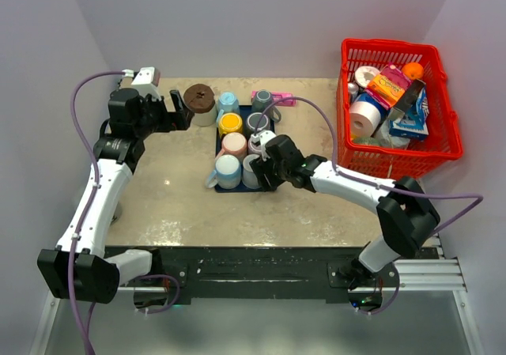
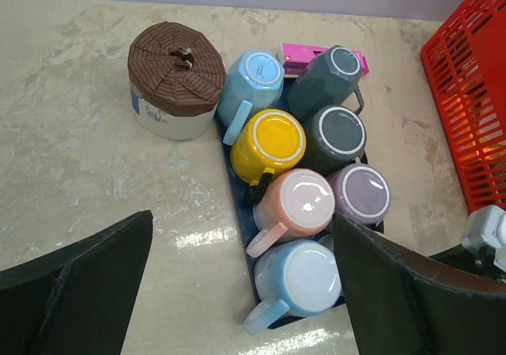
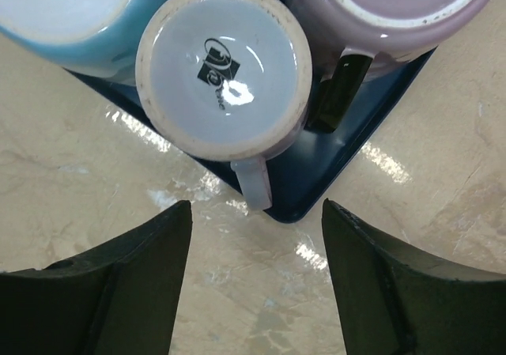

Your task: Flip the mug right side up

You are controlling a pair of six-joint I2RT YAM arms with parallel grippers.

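Several mugs stand upside down on a dark blue tray (image 1: 219, 145). At its near right corner is a pale grey-white mug (image 3: 224, 70) with a black logo on its base. Its handle (image 3: 253, 183) points at my right gripper (image 3: 256, 206). That gripper is open, its fingers either side of the handle's end and apart from it, low over the table by the tray corner (image 1: 265, 165). A lilac mug (image 3: 395, 7) and a light blue mug (image 3: 71, 7) flank the pale one. My left gripper (image 1: 183, 111) hovers open at the far left, holding nothing.
A white tub with a brown lid (image 1: 199, 102) stands left of the tray. A pink flat object (image 1: 282, 98) lies behind the tray. A red basket (image 1: 399, 106) full of packages fills the right side. The right arm's cable arcs over the table.
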